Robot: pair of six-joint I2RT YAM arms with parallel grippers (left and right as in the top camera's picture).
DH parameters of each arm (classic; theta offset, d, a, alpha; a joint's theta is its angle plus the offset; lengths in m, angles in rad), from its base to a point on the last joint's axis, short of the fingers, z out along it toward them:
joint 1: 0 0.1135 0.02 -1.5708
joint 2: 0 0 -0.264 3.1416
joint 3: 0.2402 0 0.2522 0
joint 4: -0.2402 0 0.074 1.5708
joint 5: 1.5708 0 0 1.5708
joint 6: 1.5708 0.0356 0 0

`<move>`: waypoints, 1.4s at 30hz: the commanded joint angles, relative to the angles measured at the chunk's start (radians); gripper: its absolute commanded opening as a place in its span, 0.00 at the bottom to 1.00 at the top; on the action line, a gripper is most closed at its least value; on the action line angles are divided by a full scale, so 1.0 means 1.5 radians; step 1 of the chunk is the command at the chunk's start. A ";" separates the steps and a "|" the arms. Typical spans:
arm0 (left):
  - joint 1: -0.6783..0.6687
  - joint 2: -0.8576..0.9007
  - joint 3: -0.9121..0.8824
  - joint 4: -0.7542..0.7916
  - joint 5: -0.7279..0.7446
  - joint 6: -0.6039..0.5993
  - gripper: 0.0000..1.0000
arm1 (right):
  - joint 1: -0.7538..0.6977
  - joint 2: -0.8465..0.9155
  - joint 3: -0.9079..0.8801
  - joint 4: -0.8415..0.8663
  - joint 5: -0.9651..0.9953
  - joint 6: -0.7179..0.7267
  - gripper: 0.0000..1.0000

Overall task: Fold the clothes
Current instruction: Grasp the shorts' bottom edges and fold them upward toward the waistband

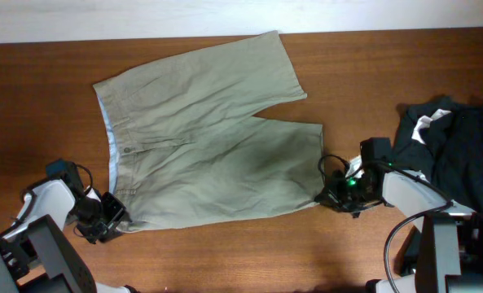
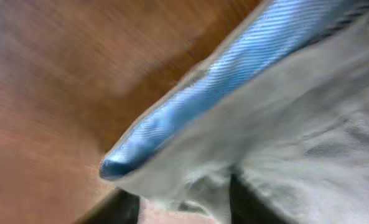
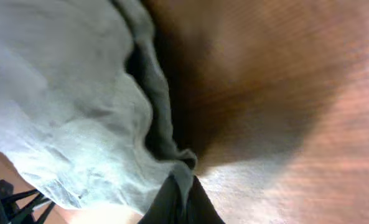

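The left gripper [image 1: 109, 218] sits low at the table's near-left corner, at the waistband end of the shorts [image 1: 200, 138]. Its wrist camera is blurred. It shows two dark fingers [image 2: 121, 210] at the bottom of the picture, set apart, with the cloth's corner bunched down into the gap between them. I cannot tell whether they are actually squeezing the cloth. Just above them, the light blue lining [image 2: 234, 68] of the waistband runs up and away, folded over at its tip, with bare brown table [image 2: 53, 81] beside it.

The right gripper [image 1: 329, 197] is near the table's near edge, right of the middle, at the bottom hem corner of the nearer leg. Its fingers [image 3: 172, 202] are drawn together to a narrow point, with the hem corner pinched between them. The cloth rises in loose folds to one side.

The shorts themselves lie spread flat across the middle of the table. The waistband faces the left edge and the two legs reach toward the right, the farther one angled up toward the far edge. A small button [image 1: 127, 150] shows on the waistband.

Against the right edge, well apart from the shorts, lies a heap of dark clothes [image 1: 465, 150] with a white label [image 1: 424, 124].
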 commanded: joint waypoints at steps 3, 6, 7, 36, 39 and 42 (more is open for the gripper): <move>0.022 0.045 -0.044 -0.001 -0.045 -0.034 0.80 | 0.001 0.004 0.024 0.013 -0.014 -0.027 0.04; 0.023 0.045 -0.086 0.033 -0.020 -0.055 0.76 | 0.001 0.004 0.024 0.018 -0.014 -0.026 0.04; 0.024 0.045 -0.094 0.037 -0.018 -0.068 0.63 | 0.001 0.004 0.024 0.020 -0.014 -0.026 0.04; 0.040 -0.466 0.137 -0.190 -0.004 0.078 0.00 | 0.001 -0.063 0.561 -0.376 0.115 -0.057 0.04; 0.040 -0.346 0.137 -0.029 -0.003 0.073 0.00 | 0.003 0.016 0.561 -0.159 0.114 -0.031 0.04; 0.038 -0.185 0.137 0.146 0.025 0.073 0.00 | 0.036 0.159 0.561 0.026 0.101 -0.005 0.04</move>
